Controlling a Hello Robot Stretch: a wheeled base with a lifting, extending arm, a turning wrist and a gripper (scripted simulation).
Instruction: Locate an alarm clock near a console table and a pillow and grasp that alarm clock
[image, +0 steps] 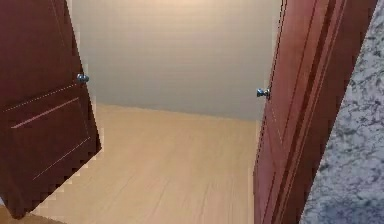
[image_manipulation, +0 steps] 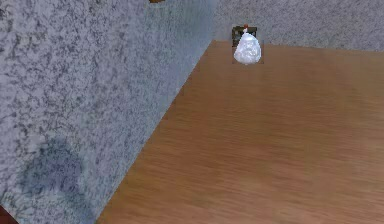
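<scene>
A small white, crumpled, bag-like blob (image_manipulation: 247, 48) sits on the brown wooden floor (image_manipulation: 270, 140) at the far end of the arm side view. A small dark boxy thing (image_manipulation: 243, 31) stands right behind it against the far wall. I cannot tell what either one is.
Ahead, a doorway opens between two dark red-brown doors, the left door (image: 40, 110) with a round knob (image: 82, 77) and the right door (image: 295, 110) with a knob (image: 262, 93). Beyond lie pale wood floor (image: 170, 160) and a plain beige wall (image: 175, 50). A speckled grey wall (image_manipulation: 80, 90) runs along the arm side view's left.
</scene>
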